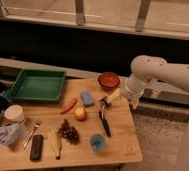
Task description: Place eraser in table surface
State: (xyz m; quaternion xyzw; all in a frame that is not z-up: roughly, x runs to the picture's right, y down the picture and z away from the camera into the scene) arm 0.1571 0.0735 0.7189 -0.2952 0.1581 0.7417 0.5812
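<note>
Camera view, near edge first: eraser lies flat on table front-left. Matte black slab, nothing gripping it. Placement looks done or not begun, can't say which. Fork just beside it, thin metal. Mid: black-handled utensil, long, rigid. Claw hangs at its silvery head, well apart from eraser; it's open. Far: green plastic tray, glossy red bowl.
</note>
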